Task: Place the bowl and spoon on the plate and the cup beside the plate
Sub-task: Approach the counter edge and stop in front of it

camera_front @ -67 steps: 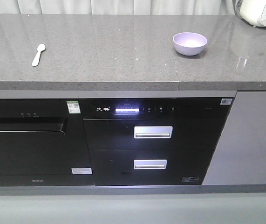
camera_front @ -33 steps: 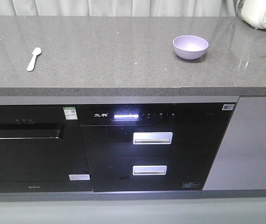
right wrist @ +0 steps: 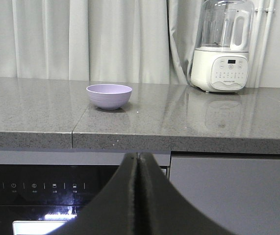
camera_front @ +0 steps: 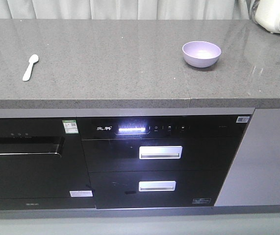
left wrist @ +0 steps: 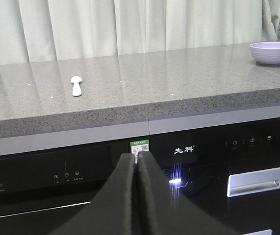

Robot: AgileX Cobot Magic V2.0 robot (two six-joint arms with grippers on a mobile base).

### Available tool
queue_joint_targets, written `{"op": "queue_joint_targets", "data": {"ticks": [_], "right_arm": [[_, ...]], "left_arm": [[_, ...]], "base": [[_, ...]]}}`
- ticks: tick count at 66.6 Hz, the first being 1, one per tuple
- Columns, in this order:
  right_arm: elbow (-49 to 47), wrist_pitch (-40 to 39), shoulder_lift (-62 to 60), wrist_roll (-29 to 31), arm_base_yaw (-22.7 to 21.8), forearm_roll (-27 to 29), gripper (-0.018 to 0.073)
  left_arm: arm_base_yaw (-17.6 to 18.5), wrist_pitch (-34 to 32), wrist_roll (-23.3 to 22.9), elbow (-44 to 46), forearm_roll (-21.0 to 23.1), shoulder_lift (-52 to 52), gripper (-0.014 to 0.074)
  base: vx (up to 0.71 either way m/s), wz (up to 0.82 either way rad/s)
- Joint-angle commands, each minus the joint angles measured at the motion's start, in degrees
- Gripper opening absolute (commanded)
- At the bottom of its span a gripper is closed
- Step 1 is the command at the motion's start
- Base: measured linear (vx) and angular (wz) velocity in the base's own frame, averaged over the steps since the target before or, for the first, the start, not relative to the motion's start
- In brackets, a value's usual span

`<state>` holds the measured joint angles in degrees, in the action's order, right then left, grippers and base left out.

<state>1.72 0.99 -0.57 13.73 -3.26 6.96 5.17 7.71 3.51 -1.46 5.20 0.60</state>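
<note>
The left gripper [left wrist: 138,157] and right gripper [right wrist: 138,156] were both pinched shut, holding nothing, below the counter [camera_front: 130,58] edge. The spoon [camera_front: 30,67] lay on top, up-left of the left one, handle toward the robot. The bowl [camera_front: 201,53] sat far along, nearer the right.

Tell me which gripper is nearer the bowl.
Right. The right gripper is nearly in front of the bowl; the left gripper has it far off to its right.

Lavender bowl [camera_front: 201,53], whitish, perhaps mint spoon [camera_front: 30,67], speckled grey countertop [camera_front: 115,58], black appliance fronts [camera_front: 198,156].
</note>
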Motion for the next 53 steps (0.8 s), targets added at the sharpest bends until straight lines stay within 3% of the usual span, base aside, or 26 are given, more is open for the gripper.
{"op": "queue_joint_targets", "data": {"ticks": [1, 53], "right_arm": [[0.8, -4.1, -0.6, 0.3, -0.4, -0.2, -0.0005], [0.8, -4.1, -0.6, 0.3, -0.4, -0.2, -0.0005]], "left_arm": [[0.0, -4.3, -0.5, -1.7, 0.5, 1.0, -0.0006], [0.0, -4.3, -0.5, -1.7, 0.5, 1.0, -0.0006]], "base": [[0.09, -0.01], [0.10, -0.01]]}}
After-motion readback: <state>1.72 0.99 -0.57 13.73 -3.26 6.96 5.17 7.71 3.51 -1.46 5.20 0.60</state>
